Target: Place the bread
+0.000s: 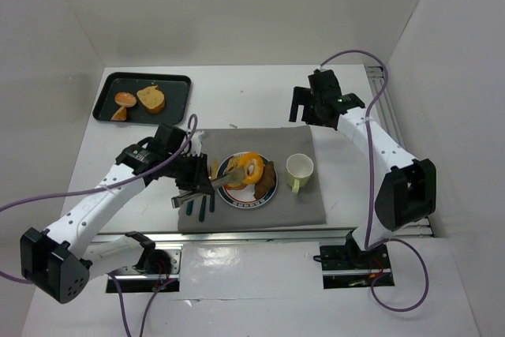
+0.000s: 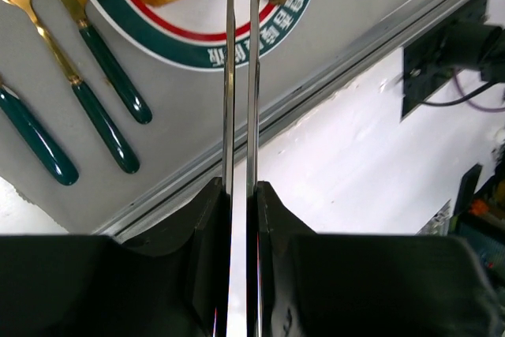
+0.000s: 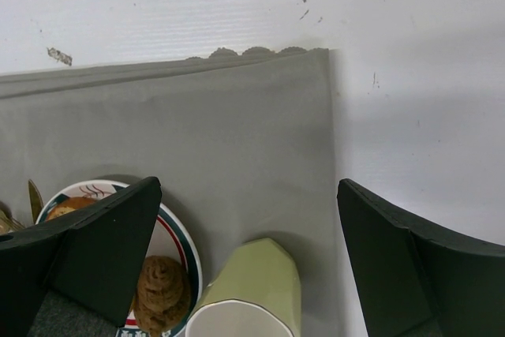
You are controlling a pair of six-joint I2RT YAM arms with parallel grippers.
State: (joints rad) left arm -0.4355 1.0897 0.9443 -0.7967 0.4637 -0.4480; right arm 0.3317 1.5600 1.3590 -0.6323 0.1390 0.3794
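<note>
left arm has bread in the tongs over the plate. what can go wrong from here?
1. The tongs pinch the bread only at their tips, so it may slip out early.
2. The plate already holds other pieces; the bread could land on them and roll toward the cup.
3. The left gripper sits over the teal-handled cutlery; dipping on release might knock it.

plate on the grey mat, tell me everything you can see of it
Round white plate, glossy like ceramic, rim banded red then teal with lettering. It lies flat on the grey mat, beside the pale green cup. Bread pieces lie on it; metal tongs reach over it.
</note>
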